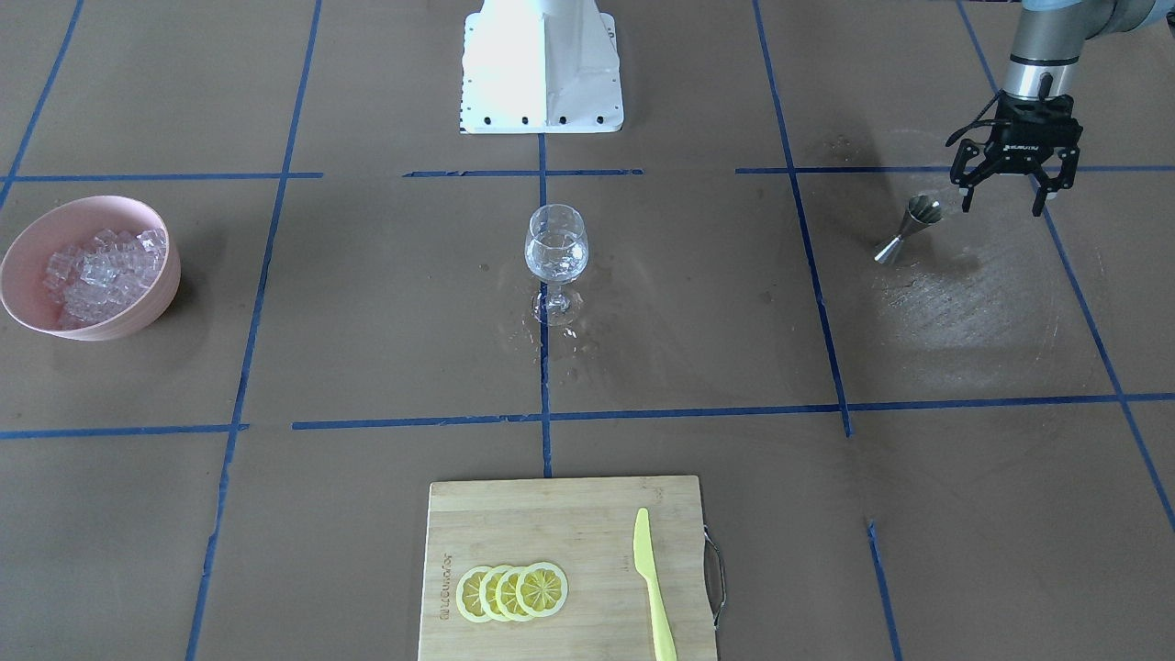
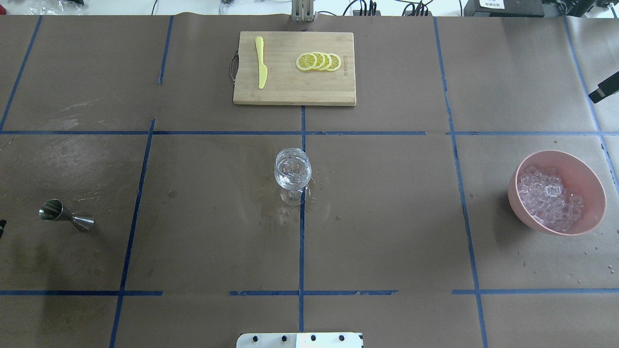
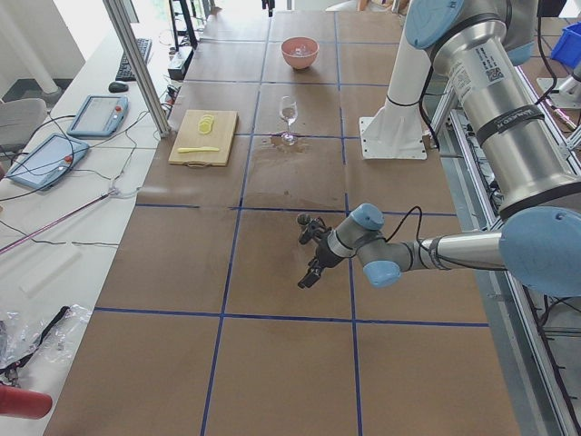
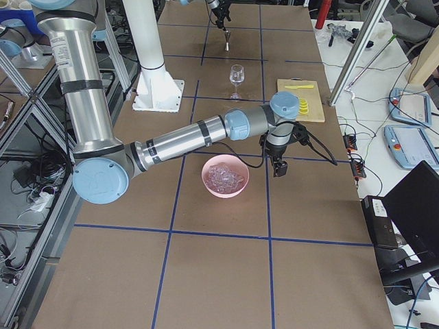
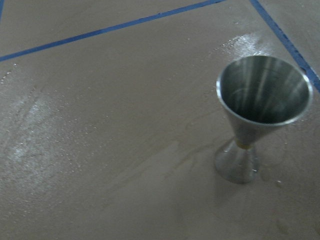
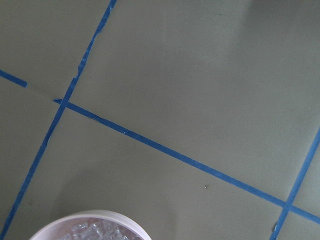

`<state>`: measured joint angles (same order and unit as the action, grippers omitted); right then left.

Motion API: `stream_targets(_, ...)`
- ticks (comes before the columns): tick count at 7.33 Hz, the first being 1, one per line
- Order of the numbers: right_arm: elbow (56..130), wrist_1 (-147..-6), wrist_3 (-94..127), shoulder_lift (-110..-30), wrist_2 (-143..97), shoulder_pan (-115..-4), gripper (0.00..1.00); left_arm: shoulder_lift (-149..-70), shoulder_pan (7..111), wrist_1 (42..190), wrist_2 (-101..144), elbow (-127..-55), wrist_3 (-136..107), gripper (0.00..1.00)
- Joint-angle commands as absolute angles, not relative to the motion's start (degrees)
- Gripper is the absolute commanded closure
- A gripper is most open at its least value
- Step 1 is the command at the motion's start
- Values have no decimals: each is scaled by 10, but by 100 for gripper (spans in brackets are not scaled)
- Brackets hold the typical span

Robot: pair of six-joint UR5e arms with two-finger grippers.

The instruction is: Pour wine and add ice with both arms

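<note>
Two steps, one apparently done: wine sits in glass at tabletop centre, wet splashes round its foot; jigger stands upright, looks empty. Left end effector released, empty, raised just beside jigger. Ice heaped in pink bowl, none visible in glass. Right end effector near bowl; it is empty, cannot tell whether open or closed. Ice transfer not yet done.
</note>
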<state>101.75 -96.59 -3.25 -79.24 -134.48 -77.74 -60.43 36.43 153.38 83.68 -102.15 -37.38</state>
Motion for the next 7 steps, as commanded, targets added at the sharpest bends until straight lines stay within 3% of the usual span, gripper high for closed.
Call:
stream_targets(1,1061,-966,83,-809,-1345,-732,0,-654,551,1528,964,-983,-202,1)
stream_targets(4,1128,-939,175,-881,-1339,-681,0,-730,686,1491,1126,-884,-209,0)
stream_targets(7,1122,-669,406,-1001,-1284,-598,0,-754,739,1482,1192,-875,-222,0)
